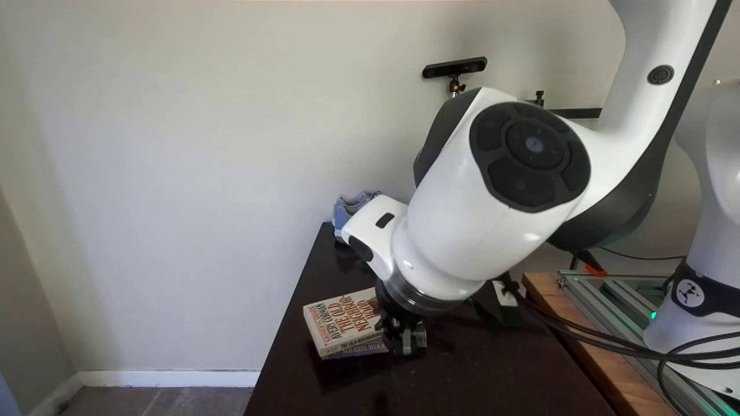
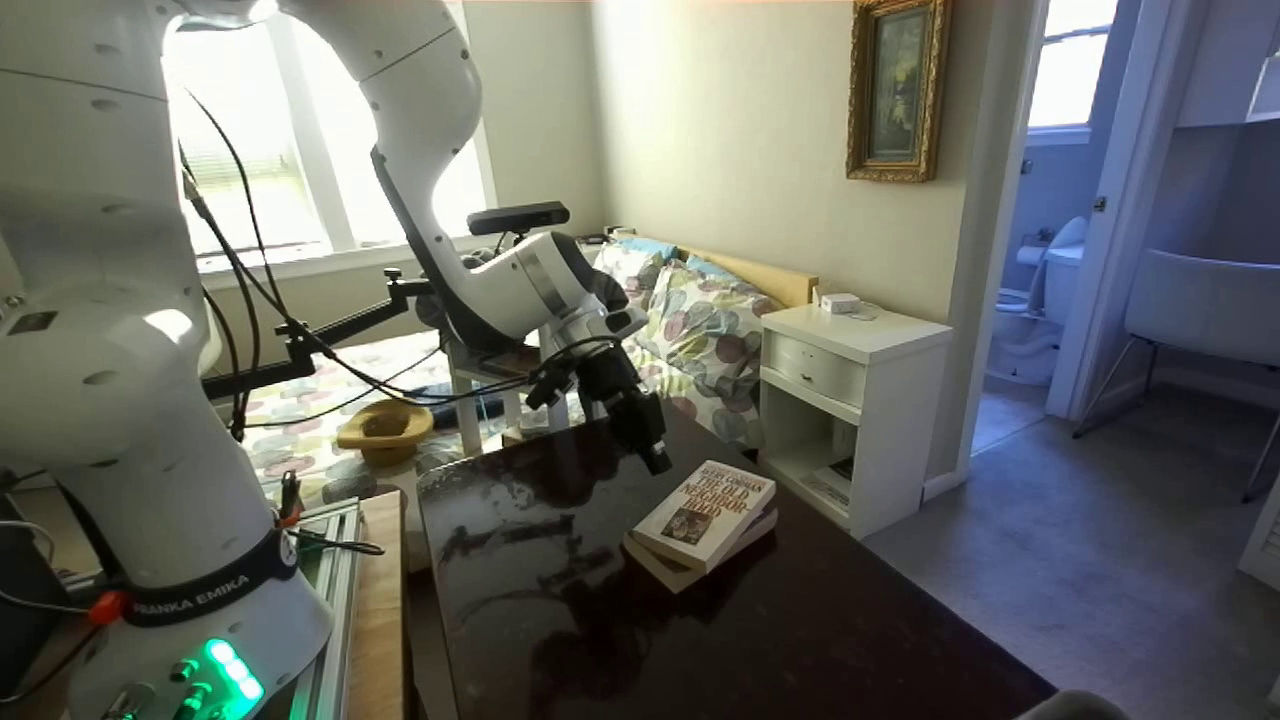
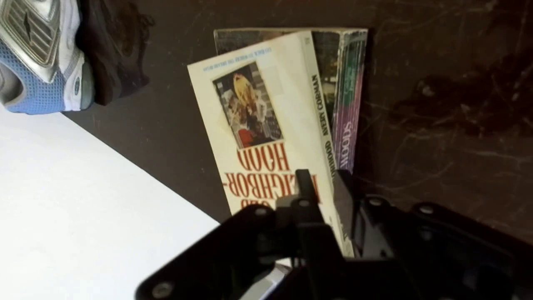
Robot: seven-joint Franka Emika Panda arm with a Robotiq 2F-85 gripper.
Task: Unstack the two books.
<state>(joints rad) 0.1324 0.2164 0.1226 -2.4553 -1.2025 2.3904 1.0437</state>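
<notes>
Though askew, stacked rectangular paperbacks (image 2: 705,515).

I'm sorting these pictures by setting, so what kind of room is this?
Likely a bedroom in a home: an exterior view shows circle-patterned pillows by a wooden headboard, with a white nightstand alongside.

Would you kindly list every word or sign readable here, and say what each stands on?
"THE OLD NEIGHBOR-HOOD": the top book, front cover.
"AVERY CORMAN": the same book's cover and spine.
"WOODS": the lower book, spine.
"FRANKA EMIKA": the dark band around the robot's base.
Sign: a round white emblem on that band.
Too small, blurred or partly hidden: the top cover's smaller print, the spines' other words.
</notes>
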